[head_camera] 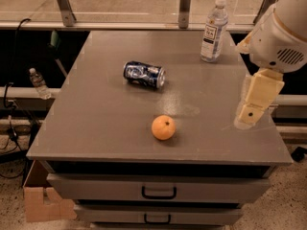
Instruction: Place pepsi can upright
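While the can (144, 74) lies on its side on the surface (96, 128), silver top turned toward the hand's side, nothing of the task is done yet. The hand (250, 110) hangs over the edge of the surface, pointing down and not touching anything. I cannot tell how far open it is, but nothing shows in its hold. The can is well apart from the hand, out across the surface and a bit further back, with bare surface between them. The orange (163, 127) sits nearer to the hand than the can does, lower in the view and off the straight line to the can, so it probably won't block a reach. The bottle (213, 30) stands upright beyond the hand at the back of the surface, apart from the can too. My read: the whole job is left. The hand has to cross to the can, get a grip on it, turn it on end and set it down standing. Rolling looks like the risk, since the can rests on its round side.
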Available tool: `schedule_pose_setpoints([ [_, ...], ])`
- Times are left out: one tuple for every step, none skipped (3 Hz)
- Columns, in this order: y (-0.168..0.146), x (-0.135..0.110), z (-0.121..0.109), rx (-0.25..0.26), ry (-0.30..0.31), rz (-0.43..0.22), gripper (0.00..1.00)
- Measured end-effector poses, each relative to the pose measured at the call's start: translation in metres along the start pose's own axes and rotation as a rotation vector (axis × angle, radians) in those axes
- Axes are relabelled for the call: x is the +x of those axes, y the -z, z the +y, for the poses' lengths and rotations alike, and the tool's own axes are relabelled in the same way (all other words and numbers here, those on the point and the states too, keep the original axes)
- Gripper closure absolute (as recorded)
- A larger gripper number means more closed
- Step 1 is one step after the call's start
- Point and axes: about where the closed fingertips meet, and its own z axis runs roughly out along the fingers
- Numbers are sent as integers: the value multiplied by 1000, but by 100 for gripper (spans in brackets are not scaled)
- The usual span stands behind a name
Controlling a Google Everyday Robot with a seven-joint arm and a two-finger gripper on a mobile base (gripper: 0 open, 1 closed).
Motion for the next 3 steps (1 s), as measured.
schedule_pose_setpoints([
  [-47, -55, -8, -20, 46, -27, 0],
  [-90, -105, -31, -30, 57, -46, 0],
  [-121, -134, -61, -48, 26, -64, 0],
])
